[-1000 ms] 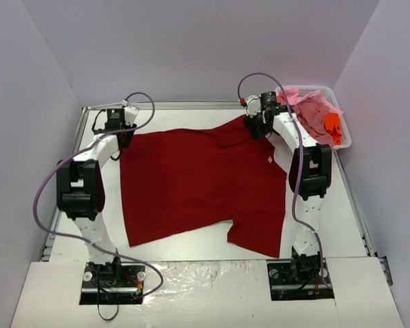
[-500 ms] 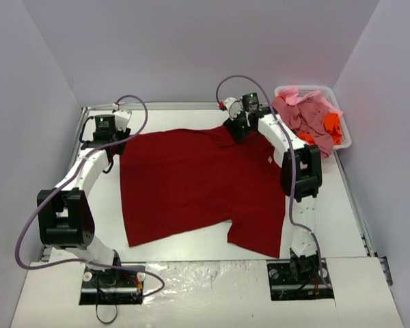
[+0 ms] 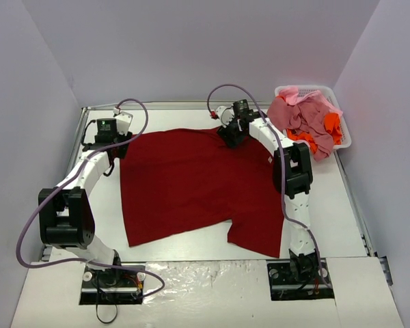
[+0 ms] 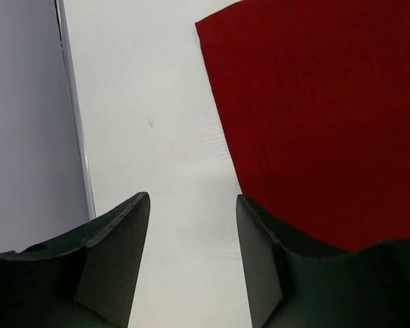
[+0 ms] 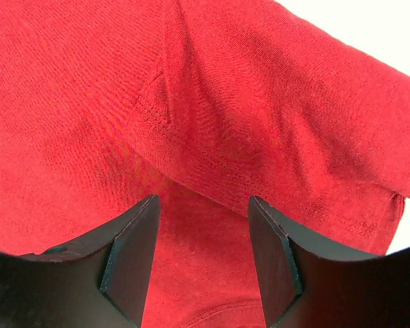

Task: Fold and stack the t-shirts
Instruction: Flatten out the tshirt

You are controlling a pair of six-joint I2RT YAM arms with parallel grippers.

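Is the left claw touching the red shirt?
Cannot tell. The left wrist view shows the open left claw over bare table beside the red shirt's edge, but not whether a finger rests on it.

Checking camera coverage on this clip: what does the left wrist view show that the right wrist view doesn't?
Left wrist only: the rail, the grey wall beyond it, and a square corner of the dark red t-shirt. Right wrist only: a stitched seam and a fold in the cloth, which nearly fills the picture. Both: that t-shirt, some white table, and an open, empty tool, the left tool and the right tool.
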